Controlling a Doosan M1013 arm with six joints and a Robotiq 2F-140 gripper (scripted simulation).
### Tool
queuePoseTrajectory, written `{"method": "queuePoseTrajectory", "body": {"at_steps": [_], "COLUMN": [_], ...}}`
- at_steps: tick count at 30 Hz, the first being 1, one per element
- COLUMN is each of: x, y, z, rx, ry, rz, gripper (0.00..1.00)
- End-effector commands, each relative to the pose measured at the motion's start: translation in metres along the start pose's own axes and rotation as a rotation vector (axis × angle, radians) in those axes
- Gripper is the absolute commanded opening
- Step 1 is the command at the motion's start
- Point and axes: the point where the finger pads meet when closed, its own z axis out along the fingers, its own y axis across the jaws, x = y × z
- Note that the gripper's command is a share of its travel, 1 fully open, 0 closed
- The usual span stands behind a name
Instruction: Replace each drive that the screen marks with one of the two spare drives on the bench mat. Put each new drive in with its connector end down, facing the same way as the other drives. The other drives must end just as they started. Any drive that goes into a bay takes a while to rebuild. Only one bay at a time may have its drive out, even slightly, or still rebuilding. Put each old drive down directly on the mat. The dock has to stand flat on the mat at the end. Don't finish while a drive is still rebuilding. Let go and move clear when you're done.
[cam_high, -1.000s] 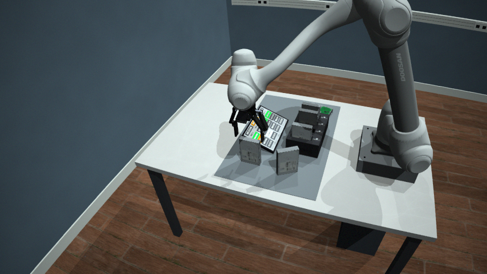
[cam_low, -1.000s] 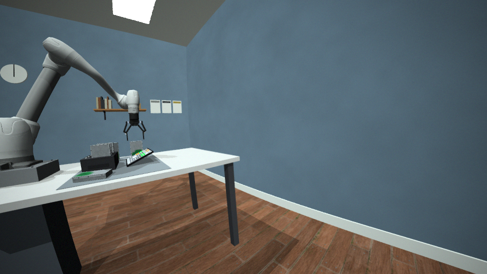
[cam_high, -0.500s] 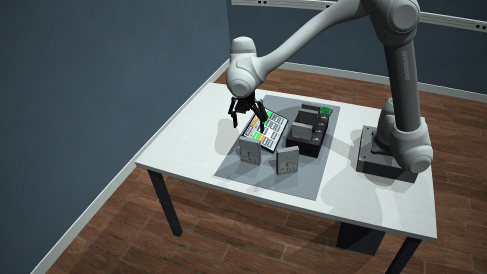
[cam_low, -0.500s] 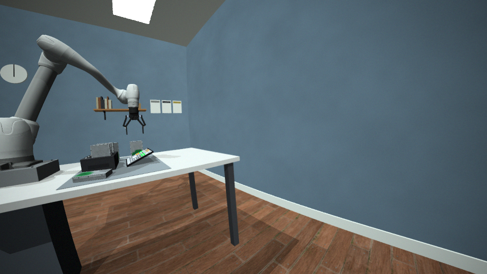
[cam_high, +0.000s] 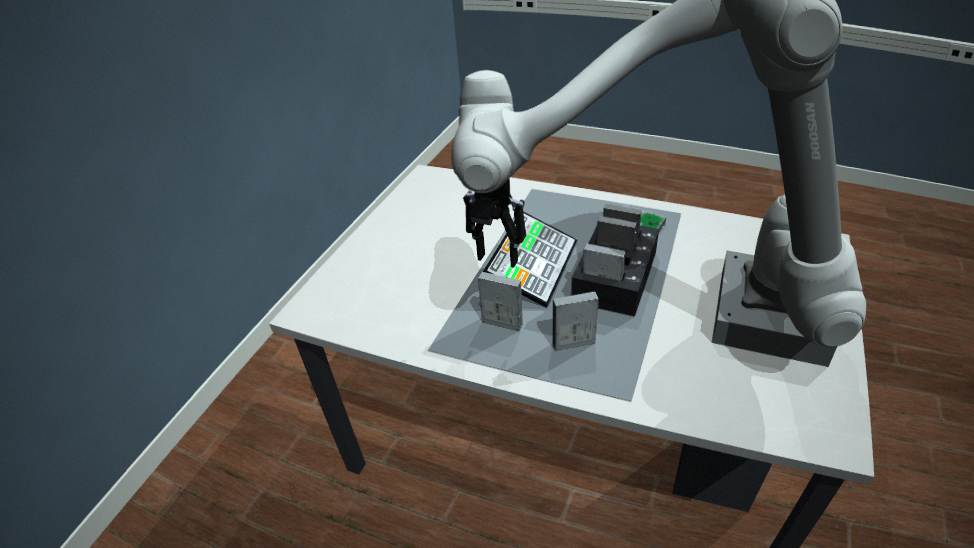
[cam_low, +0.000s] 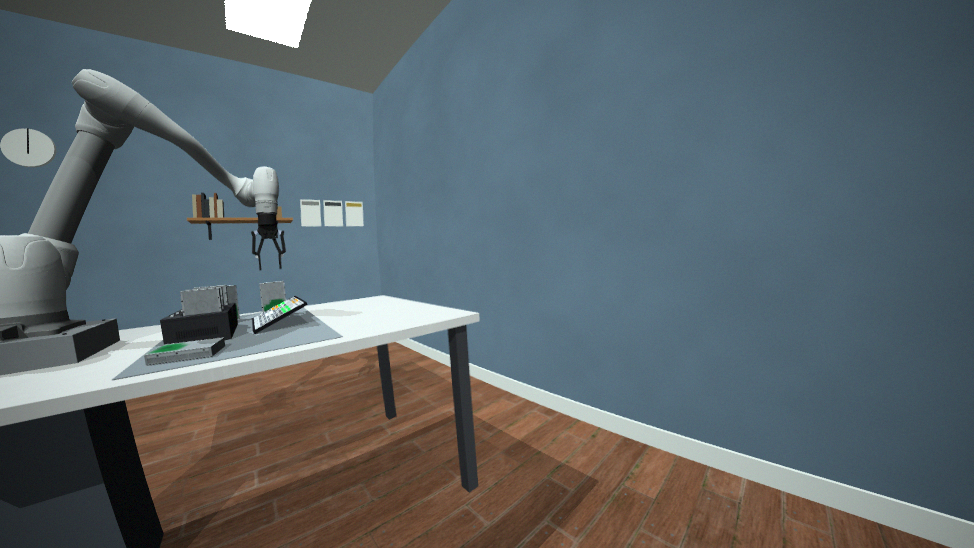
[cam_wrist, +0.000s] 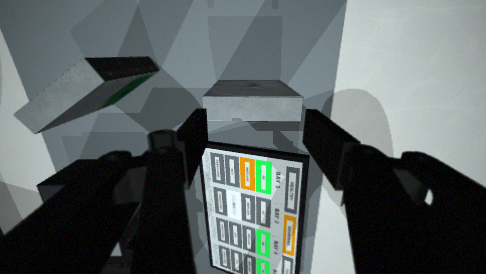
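Suspending the gripper at left of centre in the top frame, fingers pointing down. Read the jaws as partly open, at a middling spread, with nothing held between them. Locate the nearer upright drive below the fingertips in the top and exterior frames, apart from them. In the wrist frame, find the same unit at upper centre, framed by both fingers.

Locate the second standing drive right of the first in the top frame, and at upper left in the wrist frame. Note both standing on the grey mat.

Find the black dock right of centre in the top frame, resting on the mat. Note three docked drives projecting from the top. Locate the flat-lying drive, green board upward, beyond the dock in the top frame and at lower left in the exterior frame.

Refer to the tilted screen, at lower centre in the wrist frame. Observe green and orange cells side by side in the uppermost row, a whitish cell in the next row, and green cells lower down. Treat the small lettering as mostly unreadable.
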Motion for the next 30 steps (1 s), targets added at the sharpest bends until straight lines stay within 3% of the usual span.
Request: {"method": "queuePoseTrajectory", "body": {"at_steps": [1,27,29,30], "x": [0.0,0.0,0.003,0.006], "y": [0.0,0.0,-0.014,-0.04], "z": [-0.001,-0.001,-0.002,-0.004], "rx": [-0.001,-0.001,-0.001,-0.001], "ry": [0.001,0.001,0.001,0.001], "rz": [0.0,0.0,-0.044,-0.122], "gripper": [0.1,0.1,0.1,0.1]}}
